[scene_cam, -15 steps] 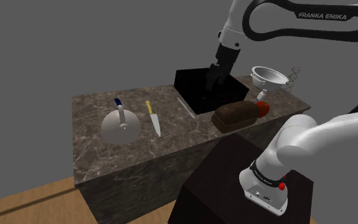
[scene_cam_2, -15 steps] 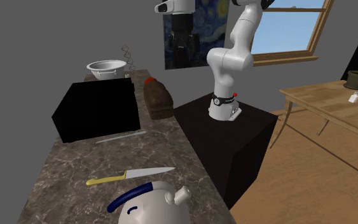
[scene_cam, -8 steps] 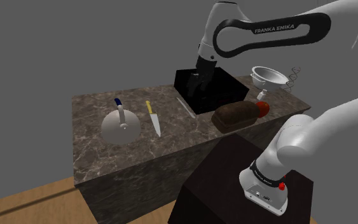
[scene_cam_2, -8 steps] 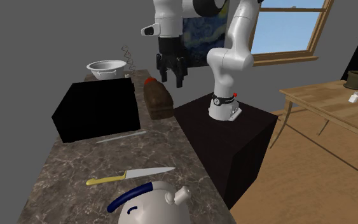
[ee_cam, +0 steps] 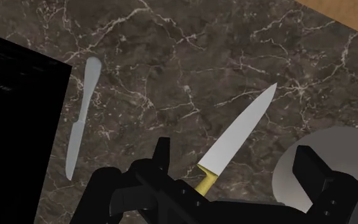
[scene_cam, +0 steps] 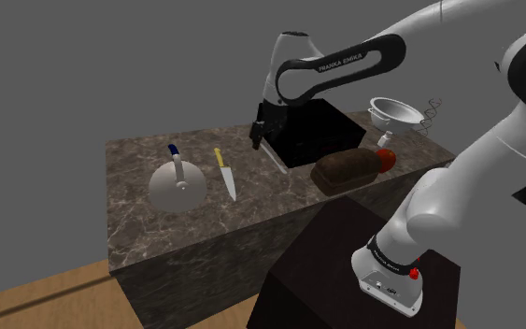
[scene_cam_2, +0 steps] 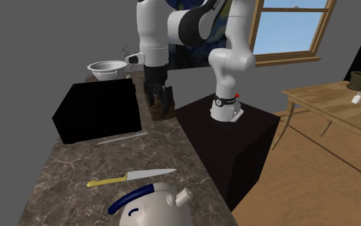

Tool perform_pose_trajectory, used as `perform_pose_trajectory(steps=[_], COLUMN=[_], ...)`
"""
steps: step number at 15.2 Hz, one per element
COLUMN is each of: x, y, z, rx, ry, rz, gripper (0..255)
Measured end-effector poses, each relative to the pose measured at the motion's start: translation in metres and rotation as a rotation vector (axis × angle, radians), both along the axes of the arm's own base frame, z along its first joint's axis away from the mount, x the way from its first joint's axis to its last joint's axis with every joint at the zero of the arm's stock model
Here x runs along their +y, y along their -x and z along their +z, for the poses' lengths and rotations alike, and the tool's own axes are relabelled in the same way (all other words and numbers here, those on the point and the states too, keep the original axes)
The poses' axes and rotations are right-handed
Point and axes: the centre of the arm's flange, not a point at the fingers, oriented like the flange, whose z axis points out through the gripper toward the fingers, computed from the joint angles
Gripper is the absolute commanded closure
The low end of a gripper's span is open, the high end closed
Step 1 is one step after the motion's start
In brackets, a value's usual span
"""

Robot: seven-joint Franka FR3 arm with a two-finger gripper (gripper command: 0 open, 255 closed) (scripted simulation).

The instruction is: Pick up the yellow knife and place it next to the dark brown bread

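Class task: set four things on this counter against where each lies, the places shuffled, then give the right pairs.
1 yellow-handled knife
2 grey knife
3 bread
4 bowl

A between the yellow-handled knife and the black area
B next to a small red thing
C at the counter end, past the bread
D right beside the kettle

Pairs: 1-D, 2-A, 3-B, 4-C

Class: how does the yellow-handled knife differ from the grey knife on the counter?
The yellow-handled knife has a broad, pointed blade; the grey knife is slim and round-tipped. Only the yellow-handled knife has a coloured handle; the grey knife is grey throughout. The grey knife lies beside the black area, the yellow-handled knife beside the white kettle. Both lie flat on the counter.
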Motion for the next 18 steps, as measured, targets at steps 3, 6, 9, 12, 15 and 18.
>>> perform_pose_trajectory(steps=[3,6,9,12,15,18], x=[0.002,0.008,0.009,0.015,0.017,0.018], y=[-0.026,-0.055,-0.082,-0.109,-0.138,-0.165], z=[-0.027,-0.054,-0.081,-0.109,-0.135,-0.160], rx=[-0.005,-0.010,-0.015,-0.019,-0.024,-0.027], ry=[0.005,0.010,0.015,0.019,0.024,0.029], rz=[0.001,0.001,0.002,0.002,0.003,0.004], gripper=[0,0,0,0,0,0])
